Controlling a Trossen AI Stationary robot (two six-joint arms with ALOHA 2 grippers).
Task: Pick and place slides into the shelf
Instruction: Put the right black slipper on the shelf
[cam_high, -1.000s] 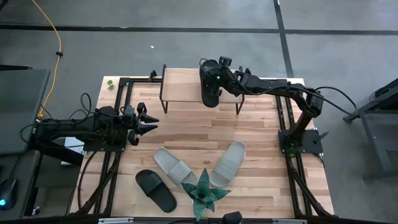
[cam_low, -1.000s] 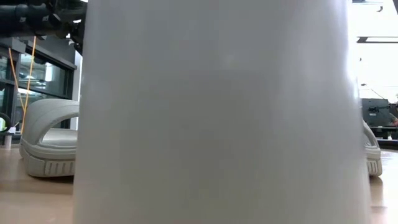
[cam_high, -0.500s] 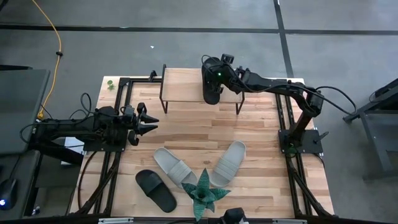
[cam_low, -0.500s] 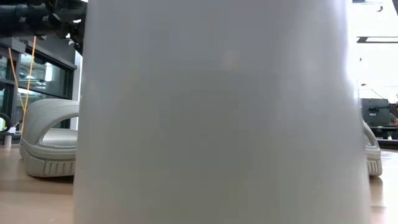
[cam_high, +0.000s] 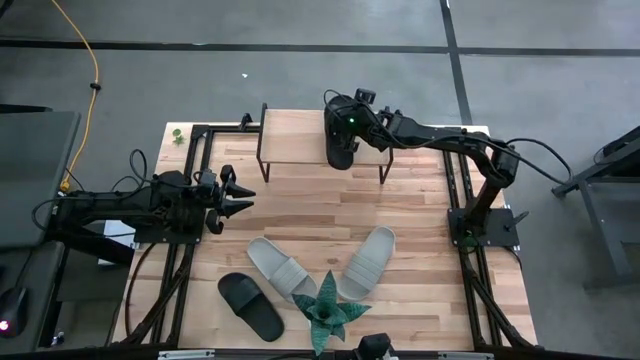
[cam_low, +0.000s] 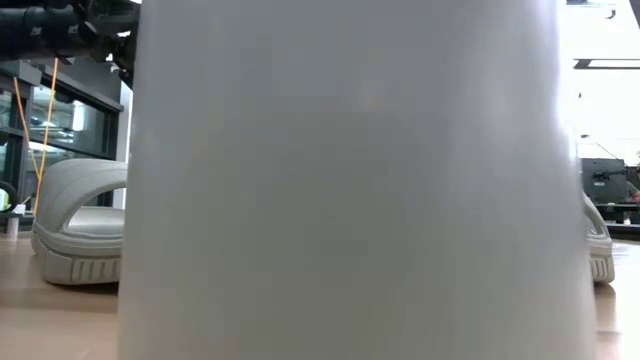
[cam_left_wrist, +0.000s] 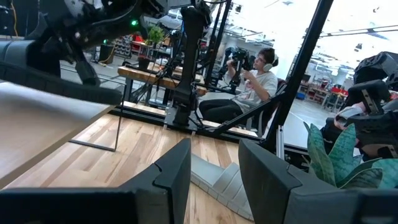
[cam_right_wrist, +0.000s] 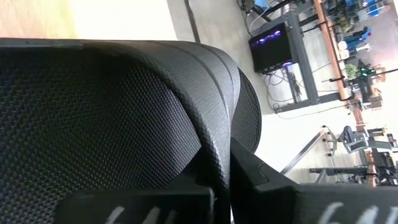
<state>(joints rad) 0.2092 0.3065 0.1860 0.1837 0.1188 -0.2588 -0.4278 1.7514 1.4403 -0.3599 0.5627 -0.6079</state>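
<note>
My right gripper (cam_high: 352, 122) is shut on a black slide (cam_high: 340, 140) over the right end of the shelf (cam_high: 295, 135), a light plank on thin dark legs at the table's far side. In the right wrist view the slide's textured black surface (cam_right_wrist: 99, 118) fills the left and middle of the picture. Two pale slides (cam_high: 280, 268) (cam_high: 367, 262) and another black slide (cam_high: 250, 305) lie sole-down on the near half of the table. My left gripper (cam_high: 240, 195) waits open at the table's left, pointing level toward the right. My right gripper pinches the black slide between its two fingers (cam_right_wrist: 261, 180), beside its ribbed curved band (cam_right_wrist: 214, 118). It comes slanting down from the table's right side. The slide's length runs near to far over the shelf's top. Whether it touches the plank, I cannot tell.
A green spiky plant (cam_high: 328, 310) stands at the near edge between the slides; its white pot (cam_low: 350, 180) blocks most of the low view. Dark frame rails (cam_high: 195, 160) run along both table sides. A seated person (cam_left_wrist: 258, 81) shows in the room beyond the table.
</note>
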